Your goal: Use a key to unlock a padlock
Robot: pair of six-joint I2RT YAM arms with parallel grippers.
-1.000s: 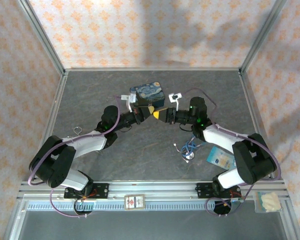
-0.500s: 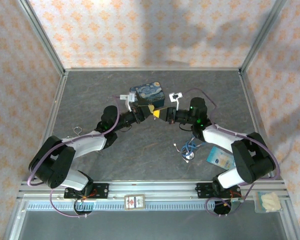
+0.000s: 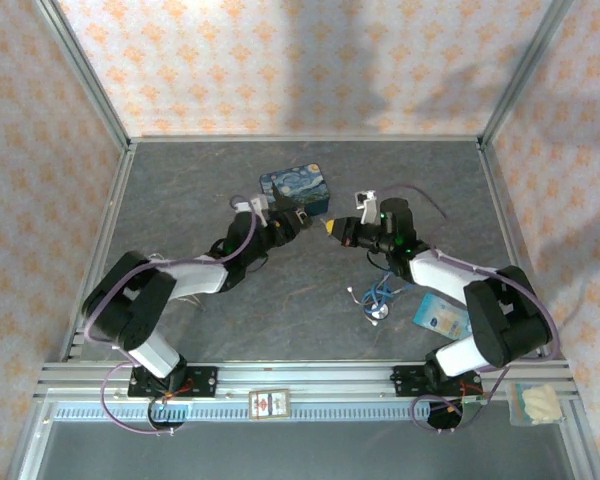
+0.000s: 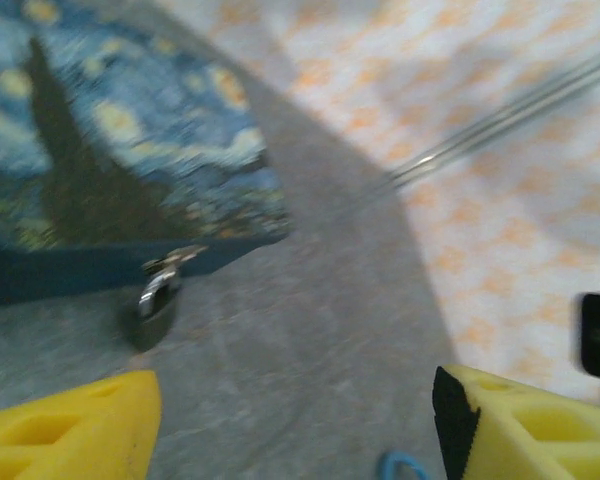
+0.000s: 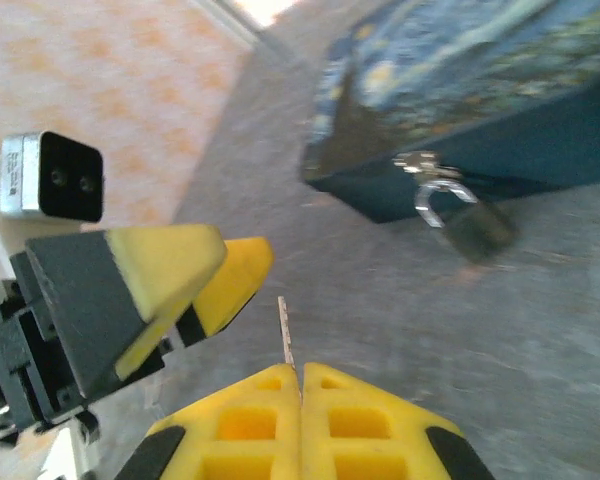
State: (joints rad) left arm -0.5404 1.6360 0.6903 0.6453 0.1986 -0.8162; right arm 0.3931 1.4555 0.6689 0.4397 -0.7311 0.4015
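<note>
The tiny dark padlock [image 5: 470, 225] hangs by its silvery shackle from the hasp of the blue-and-yellow painted box [image 3: 295, 187], resting against the box's front; it also appears in the left wrist view [image 4: 158, 298]. My right gripper [image 5: 300, 375] is shut on the slim pale key [image 5: 285, 332], whose blade sticks out forward, short of the padlock. My left gripper [image 4: 295, 420] is open with nothing between its yellow fingers [image 5: 195, 275], just left of the key. Both grippers are apart in front of the box, left [image 3: 302, 221] and right [image 3: 328, 228].
A blue coiled cord with a round metal disc [image 3: 377, 298] lies by the right arm, its loop showing under the left gripper [image 4: 400, 465]. A blue card [image 3: 442, 315] lies farther right. The metal frame rail [image 3: 300, 375] runs along the near edge.
The left gripper has opened and drawn back a little to the left. The right gripper has shut on the key and now holds it alone.
</note>
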